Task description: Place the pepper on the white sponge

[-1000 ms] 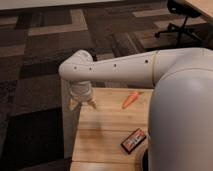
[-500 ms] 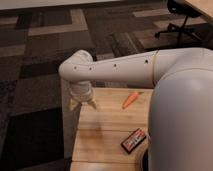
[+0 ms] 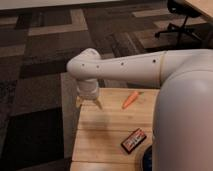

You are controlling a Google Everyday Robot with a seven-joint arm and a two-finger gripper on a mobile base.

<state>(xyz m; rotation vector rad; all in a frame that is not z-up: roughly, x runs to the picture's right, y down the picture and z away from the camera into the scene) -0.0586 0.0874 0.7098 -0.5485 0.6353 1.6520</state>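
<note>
A small orange pepper (image 3: 130, 99) lies on the wooden table (image 3: 105, 132) near its far edge, just left of my white arm. My gripper (image 3: 89, 104) hangs over the table's far left corner, well left of the pepper, its two fingers spread apart with nothing between them. The white sponge is out of view.
A flat black-and-red packet (image 3: 133, 140) lies near the table's front edge, beside a dark round thing (image 3: 146, 159) at the bottom. My bulky white arm (image 3: 185, 100) hides the table's right side. Patterned carpet surrounds the table, and an office chair (image 3: 182, 20) stands at the far right.
</note>
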